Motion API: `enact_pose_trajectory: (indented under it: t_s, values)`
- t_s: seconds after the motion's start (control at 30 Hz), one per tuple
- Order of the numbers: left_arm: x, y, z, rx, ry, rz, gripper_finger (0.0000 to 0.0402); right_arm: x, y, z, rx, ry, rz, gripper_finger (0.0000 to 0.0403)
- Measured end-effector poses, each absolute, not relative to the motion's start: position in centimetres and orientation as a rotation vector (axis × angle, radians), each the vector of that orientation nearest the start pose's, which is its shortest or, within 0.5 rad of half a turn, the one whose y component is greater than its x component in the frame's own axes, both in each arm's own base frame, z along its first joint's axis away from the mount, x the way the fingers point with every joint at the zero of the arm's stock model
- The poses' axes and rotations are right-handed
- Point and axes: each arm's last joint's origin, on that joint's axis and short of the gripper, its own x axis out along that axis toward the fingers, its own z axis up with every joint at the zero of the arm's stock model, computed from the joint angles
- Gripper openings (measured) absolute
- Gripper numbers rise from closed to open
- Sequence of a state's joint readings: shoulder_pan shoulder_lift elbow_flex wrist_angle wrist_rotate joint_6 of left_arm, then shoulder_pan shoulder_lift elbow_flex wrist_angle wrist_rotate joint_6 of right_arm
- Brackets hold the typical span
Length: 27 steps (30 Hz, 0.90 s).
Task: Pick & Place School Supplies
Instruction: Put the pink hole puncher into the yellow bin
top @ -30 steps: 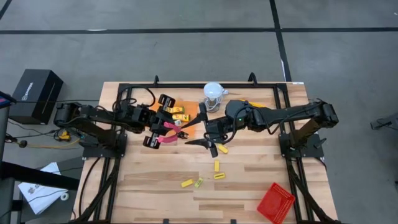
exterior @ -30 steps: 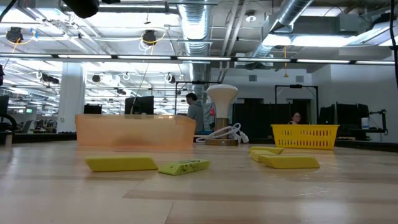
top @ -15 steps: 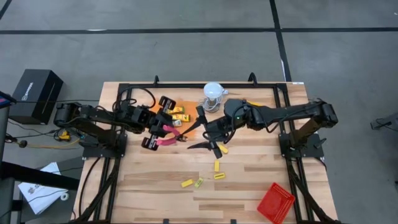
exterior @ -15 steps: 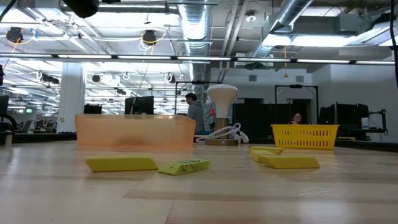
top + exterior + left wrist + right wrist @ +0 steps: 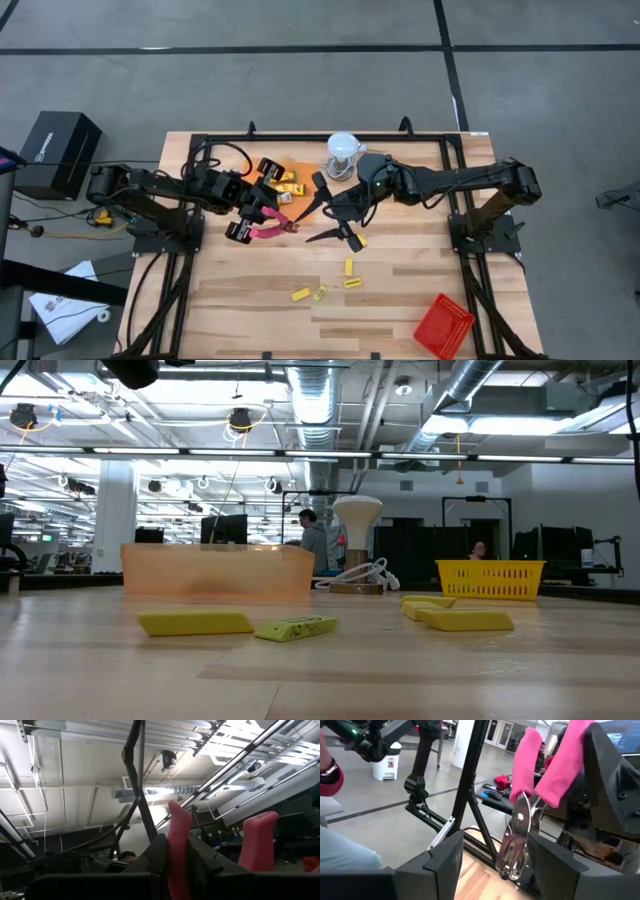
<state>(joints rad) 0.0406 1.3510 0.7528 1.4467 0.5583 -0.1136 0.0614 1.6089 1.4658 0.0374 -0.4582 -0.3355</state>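
My left gripper (image 5: 258, 212) is over the table's middle left and is shut on a pair of pink-handled pliers (image 5: 272, 227), lifted with the metal jaws (image 5: 519, 837) pointing at the right arm. My right gripper (image 5: 334, 217) stands open just right of the jaw tips, its fingers (image 5: 445, 865) on either side of them; I see no touch. Small yellow blocks (image 5: 349, 266) and a packet (image 5: 320, 292) lie flat on the wood. More yellow items (image 5: 289, 184) lie in the orange tray (image 5: 303, 199). My left gripper pinches one pink handle (image 5: 178, 845) of the pliers between its two fingers; the other handle (image 5: 257, 840) stands free beside it. The pliers are lifted clear of the table and lie roughly level, jaws toward the table's right.
A white domed object (image 5: 343, 150) stands at the far edge behind the right gripper. A red tray (image 5: 442, 325) sits at the near right corner, and a yellow basket (image 5: 490, 578) shows far right in the low view. Bare wood lies along the near left.
The left gripper has turned a little, swinging the pliers' jaws toward the near edge. The right gripper has crept toward the near side and stays open.
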Motion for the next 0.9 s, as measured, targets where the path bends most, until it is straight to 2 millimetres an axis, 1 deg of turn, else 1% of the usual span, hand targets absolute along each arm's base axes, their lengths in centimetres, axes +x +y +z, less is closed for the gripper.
enact_pose_trajectory:
  t_s: [0.23,0.33,0.47,0.57,0.7,0.77,0.83,0.9]
  values:
    - [26.0,-0.9,34.4,0.140,-0.789,-0.578,0.0033,37.2,3.0,38.2,-0.277,0.008,0.601,0.0199]
    - [26.0,-1.3,35.2,0.145,-0.809,-0.604,0.0033,37.2,2.9,38.2,-0.276,0.011,0.599,0.0195]
    - [26.1,-1.5,35.5,0.146,-0.814,-0.610,0.0033,37.3,2.6,38.2,-0.280,0.013,0.580,0.0190]
    - [26.2,-1.4,35.5,0.118,-0.804,-0.573,0.0033,37.4,2.6,38.1,-0.350,0.036,0.440,0.0189]
    - [26.6,-1.1,35.4,0.064,-0.793,-0.453,0.0033,37.5,3.7,37.7,-0.530,0.113,0.174,0.0194]
    - [26.5,-1.0,35.5,0.076,-0.807,-0.431,0.0033,37.4,4.3,37.5,-0.569,0.142,0.142,0.0199]
    - [26.5,-1.0,35.5,0.080,-0.812,-0.430,0.0033,38.0,4.7,37.0,-0.578,0.137,0.148,0.0204]
    - [26.4,-1.0,35.6,0.082,-0.824,-0.426,0.0033,38.1,5.0,36.5,-0.591,0.153,0.147,0.0209]
